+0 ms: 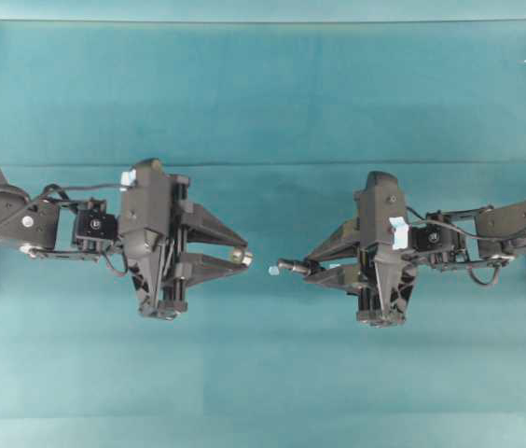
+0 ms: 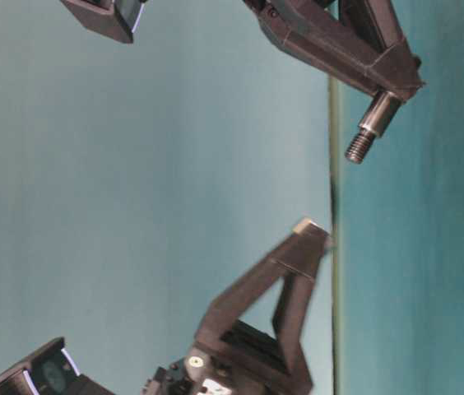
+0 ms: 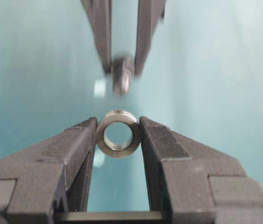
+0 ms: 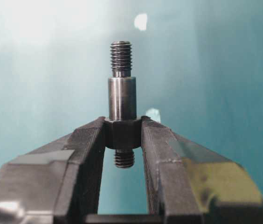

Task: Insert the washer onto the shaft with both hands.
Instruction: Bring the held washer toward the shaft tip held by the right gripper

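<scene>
Facing washer (image 3: 118, 133) and shaft (image 4: 122, 98)

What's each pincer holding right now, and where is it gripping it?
Left pincer clamps the washer by its outer rim. Right pincer grips the shaft around its wide collar.

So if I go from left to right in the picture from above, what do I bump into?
left gripper → washer at its tips → tiny pale chip → shaft → right gripper
</scene>
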`<state>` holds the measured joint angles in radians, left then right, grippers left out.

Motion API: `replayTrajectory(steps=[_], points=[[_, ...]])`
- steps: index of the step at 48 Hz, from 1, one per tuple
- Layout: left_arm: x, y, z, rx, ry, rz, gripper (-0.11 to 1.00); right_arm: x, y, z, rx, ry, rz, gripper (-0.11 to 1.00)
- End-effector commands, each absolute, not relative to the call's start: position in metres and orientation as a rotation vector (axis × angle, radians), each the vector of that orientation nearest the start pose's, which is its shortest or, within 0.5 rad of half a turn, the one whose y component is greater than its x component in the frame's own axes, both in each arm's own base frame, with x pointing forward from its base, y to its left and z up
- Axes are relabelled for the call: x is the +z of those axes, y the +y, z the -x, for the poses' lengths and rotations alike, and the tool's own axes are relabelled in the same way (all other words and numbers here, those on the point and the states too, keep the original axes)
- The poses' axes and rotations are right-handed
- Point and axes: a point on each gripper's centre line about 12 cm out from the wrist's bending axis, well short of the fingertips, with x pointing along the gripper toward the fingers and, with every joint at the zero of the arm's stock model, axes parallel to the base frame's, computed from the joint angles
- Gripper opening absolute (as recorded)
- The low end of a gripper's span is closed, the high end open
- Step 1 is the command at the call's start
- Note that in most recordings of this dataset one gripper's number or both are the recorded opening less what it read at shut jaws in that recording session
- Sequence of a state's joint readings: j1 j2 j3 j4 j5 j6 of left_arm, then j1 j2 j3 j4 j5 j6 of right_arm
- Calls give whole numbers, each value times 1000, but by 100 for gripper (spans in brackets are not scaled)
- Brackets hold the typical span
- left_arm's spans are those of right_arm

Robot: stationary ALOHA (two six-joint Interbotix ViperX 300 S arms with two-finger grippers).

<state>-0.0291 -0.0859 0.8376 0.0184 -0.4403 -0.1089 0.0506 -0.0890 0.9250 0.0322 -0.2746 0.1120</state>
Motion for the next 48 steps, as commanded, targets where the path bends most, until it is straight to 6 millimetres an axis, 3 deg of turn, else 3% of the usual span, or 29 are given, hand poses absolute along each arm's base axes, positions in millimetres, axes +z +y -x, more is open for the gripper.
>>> replayTrajectory(steps=[1, 48], points=[[196, -11, -368, -23, 282, 91, 34, 155, 17, -336, 4, 516, -135, 0], [188, -13, -380, -27, 296, 92, 34, 153, 18, -357, 4, 493, -132, 0]])
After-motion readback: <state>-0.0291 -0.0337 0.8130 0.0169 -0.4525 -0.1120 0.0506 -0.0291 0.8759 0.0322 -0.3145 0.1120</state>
